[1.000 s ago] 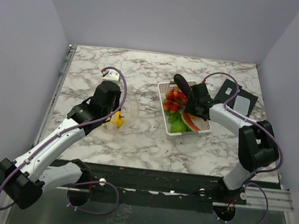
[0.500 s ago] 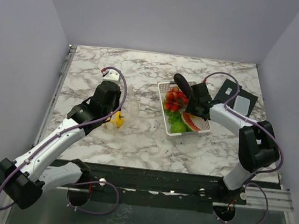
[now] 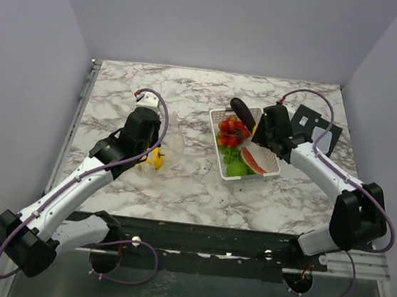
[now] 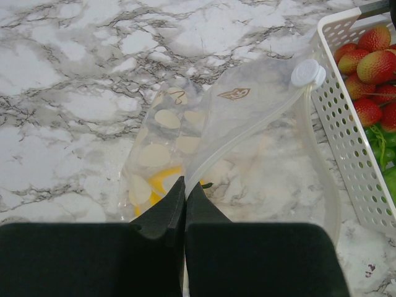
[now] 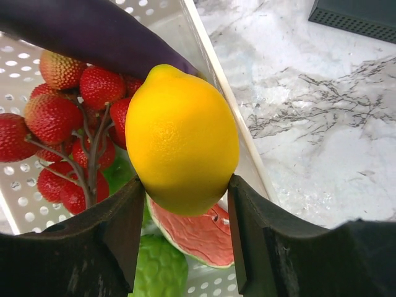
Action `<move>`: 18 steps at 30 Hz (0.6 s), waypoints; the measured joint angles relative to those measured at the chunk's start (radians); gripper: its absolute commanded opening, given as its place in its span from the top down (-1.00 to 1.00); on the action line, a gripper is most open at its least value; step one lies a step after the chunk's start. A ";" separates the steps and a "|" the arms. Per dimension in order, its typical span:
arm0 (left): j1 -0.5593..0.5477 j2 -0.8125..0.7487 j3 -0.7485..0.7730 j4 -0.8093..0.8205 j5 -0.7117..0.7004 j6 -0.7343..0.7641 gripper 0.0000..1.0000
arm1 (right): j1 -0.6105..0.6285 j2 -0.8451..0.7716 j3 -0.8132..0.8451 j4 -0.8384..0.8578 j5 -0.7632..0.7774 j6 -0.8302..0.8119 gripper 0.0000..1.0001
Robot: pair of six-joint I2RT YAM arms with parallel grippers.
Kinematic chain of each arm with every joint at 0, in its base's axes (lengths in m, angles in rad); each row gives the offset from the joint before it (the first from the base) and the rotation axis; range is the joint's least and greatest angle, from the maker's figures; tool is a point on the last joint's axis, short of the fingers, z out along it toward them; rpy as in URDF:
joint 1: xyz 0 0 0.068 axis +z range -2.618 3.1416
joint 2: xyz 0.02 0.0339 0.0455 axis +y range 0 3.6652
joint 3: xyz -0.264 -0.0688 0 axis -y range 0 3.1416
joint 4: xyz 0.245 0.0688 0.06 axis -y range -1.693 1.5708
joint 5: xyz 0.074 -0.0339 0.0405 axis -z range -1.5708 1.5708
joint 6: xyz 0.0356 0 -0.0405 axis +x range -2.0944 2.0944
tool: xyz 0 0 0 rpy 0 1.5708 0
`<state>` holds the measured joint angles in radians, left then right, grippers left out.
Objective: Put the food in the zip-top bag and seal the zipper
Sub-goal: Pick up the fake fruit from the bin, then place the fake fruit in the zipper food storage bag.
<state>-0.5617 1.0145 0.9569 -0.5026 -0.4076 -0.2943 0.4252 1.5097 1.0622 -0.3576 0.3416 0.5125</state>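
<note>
- Your left gripper [image 4: 185, 187] has not moved over the last second: its fingers are pressed together on the near edge of the zip-top bag [image 4: 247, 124], pinching the plastic and holding it up above the marble table [image 3: 191, 90].
- The bag hangs open just left of the white basket [image 3: 216, 149], with yellow pieces [image 4: 162, 179] already showing through it. The zipper [image 4: 253, 130] runs diagonally up to a white slider [image 4: 307, 73] and looks unsealed.
- The basket holds the rest of the food: the red cluster [image 5: 68, 120], the eggplant [image 5: 93, 31], the watermelon slice [image 5: 198, 232] and the green pieces [image 3: 235, 168].
- Your right gripper [image 5: 184, 192] is what has changed: it was down in the basket a moment ago and has now lifted above the basket's right side, clamped around a yellow lemon [image 5: 182, 133].
- That probably means the pick has succeeded, so your next job is to carry the lemon left to the bag's mouth. From here I cannot tell how wide that mouth gapes.
</note>
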 measured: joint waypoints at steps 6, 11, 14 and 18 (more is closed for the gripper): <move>0.000 0.000 0.000 0.000 0.001 0.000 1.00 | 0.000 -0.106 -0.022 -0.013 -0.023 -0.017 0.66; 0.000 0.000 0.000 0.000 0.002 0.000 1.00 | 0.008 -0.202 -0.028 -0.026 -0.086 -0.038 0.67; 0.000 0.000 0.000 0.000 0.003 0.000 1.00 | 0.026 -0.245 -0.028 -0.035 -0.127 -0.049 0.68; 0.000 0.000 0.000 0.000 0.003 0.000 1.00 | 0.069 -0.297 -0.028 -0.043 -0.180 -0.060 0.68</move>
<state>-0.5617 1.0145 0.9569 -0.5026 -0.4046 -0.2943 0.4938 1.2125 1.0344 -0.4004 0.1612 0.4522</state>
